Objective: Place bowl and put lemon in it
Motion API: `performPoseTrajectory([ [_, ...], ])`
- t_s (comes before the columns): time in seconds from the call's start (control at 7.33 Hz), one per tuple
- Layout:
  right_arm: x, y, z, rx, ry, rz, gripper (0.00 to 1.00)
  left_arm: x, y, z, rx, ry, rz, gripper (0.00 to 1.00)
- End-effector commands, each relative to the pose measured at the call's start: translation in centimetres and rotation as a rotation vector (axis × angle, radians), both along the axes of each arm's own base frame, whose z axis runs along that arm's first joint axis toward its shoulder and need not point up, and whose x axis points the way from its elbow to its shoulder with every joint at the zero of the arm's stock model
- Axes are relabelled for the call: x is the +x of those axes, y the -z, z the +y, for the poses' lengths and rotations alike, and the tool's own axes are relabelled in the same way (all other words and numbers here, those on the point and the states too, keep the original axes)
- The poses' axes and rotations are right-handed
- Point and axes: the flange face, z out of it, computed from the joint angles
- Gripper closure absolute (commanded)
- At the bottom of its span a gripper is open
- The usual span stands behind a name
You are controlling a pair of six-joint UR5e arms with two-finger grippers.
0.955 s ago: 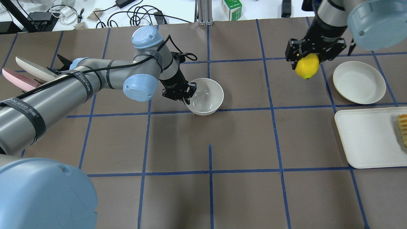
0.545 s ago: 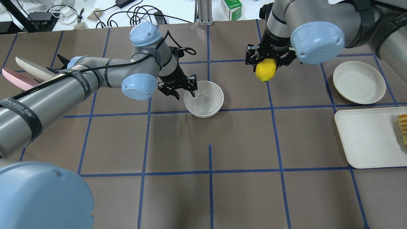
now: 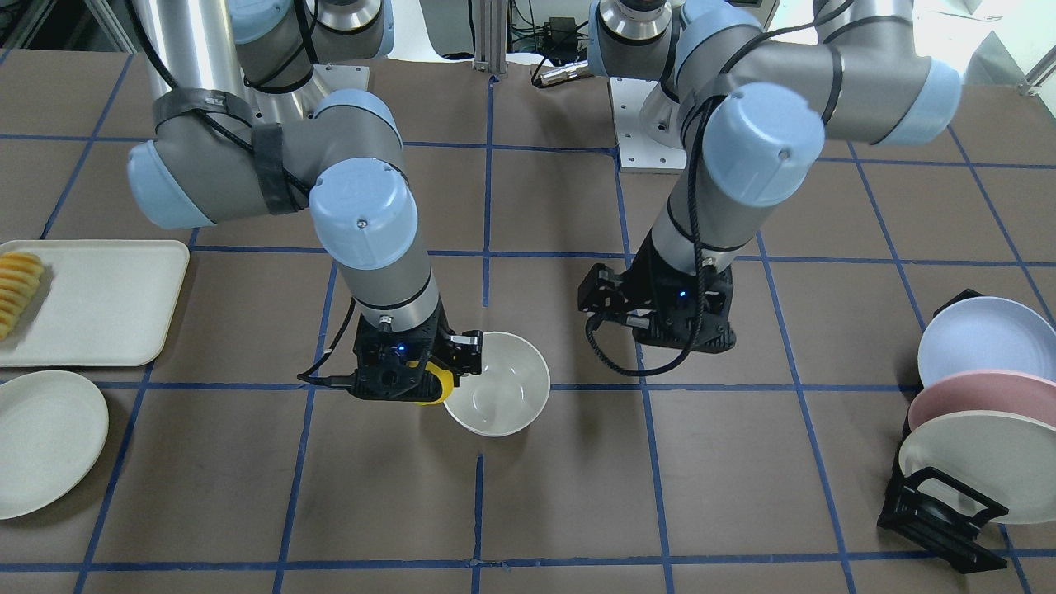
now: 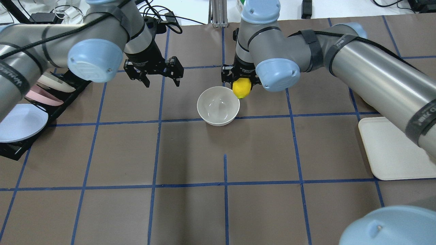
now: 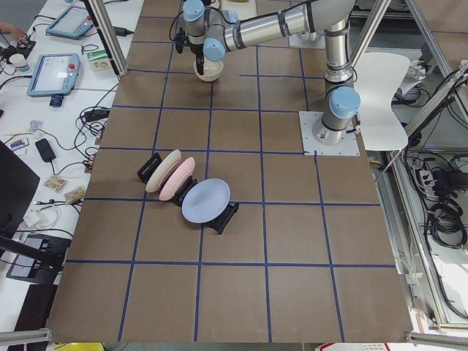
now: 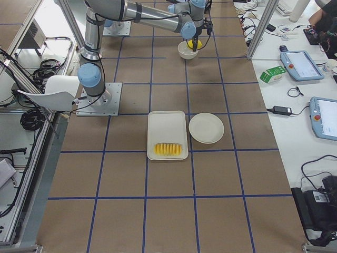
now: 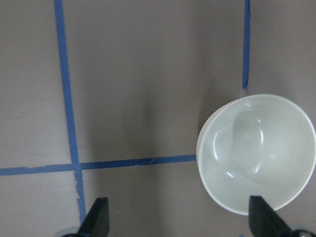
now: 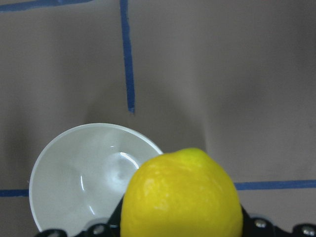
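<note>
"Right gripper [image 4: 241, 82]: what has it got?"

"Its fingers are clamped on the lemon [image 4: 242, 89]. It is held off the table [image 4: 224, 211], just beside the bowl [image 4: 218, 107], at the rim on the robot's right and slightly to the far side. In the overhead view the fruit overlaps the edge of the rim. In the right wrist view the bowl's hollow sits off to one side of the lemon, not squarely underneath it."

"And the left gripper [image 4: 162, 81]?"

"Spread wide with nothing between the fingers. It hangs above the table on the bowl's other side, well apart from it."

"So the bowl is placed?"

"I'd say so — it stands upright and alone on the brown surface, right on a blue tape line [image 4: 190, 120]. It is empty, with the glossy inside showing. That half of the job looks done."

"What's left?"

"The lemon isn't in yet. My judgement is that the right arm needs a short sideways shift to bring the fruit over the bowl's middle, perhaps a little lowering, and then a release. If it were let go where it hangs, the lemon could strike the rim and roll away — or tip the bowl."
</note>
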Motion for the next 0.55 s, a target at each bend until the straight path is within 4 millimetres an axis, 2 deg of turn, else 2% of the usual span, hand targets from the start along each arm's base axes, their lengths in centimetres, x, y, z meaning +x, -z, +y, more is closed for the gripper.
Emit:
performPoseTrajectory([
  [0.0, 4.1, 2.8, 0.8, -0.009, -0.059, -0.003, 0.88, 2.1, -5.8, 3.5, -0.037, 0.027, -0.020, 0.00],
  [0.14, 4.5, 4.1, 1.2, 0.009, -0.073, 0.005, 0.87, 3.0, -7.3, 4.4, -0.055, 0.015, -0.038, 0.00],
  [0.27, 4.7, 5.5, 1.2, 0.033, -0.082, 0.013, 0.89, 5.3, -7.3, 5.0, -0.037, 0.002, -0.118, 0.00],
  [0.41, 5.1, 6.5, 1.3, 0.040, -0.088, 0.023, 0.88, 6.1, -8.7, 5.2, -0.040, -0.015, -0.118, 0.00],
])
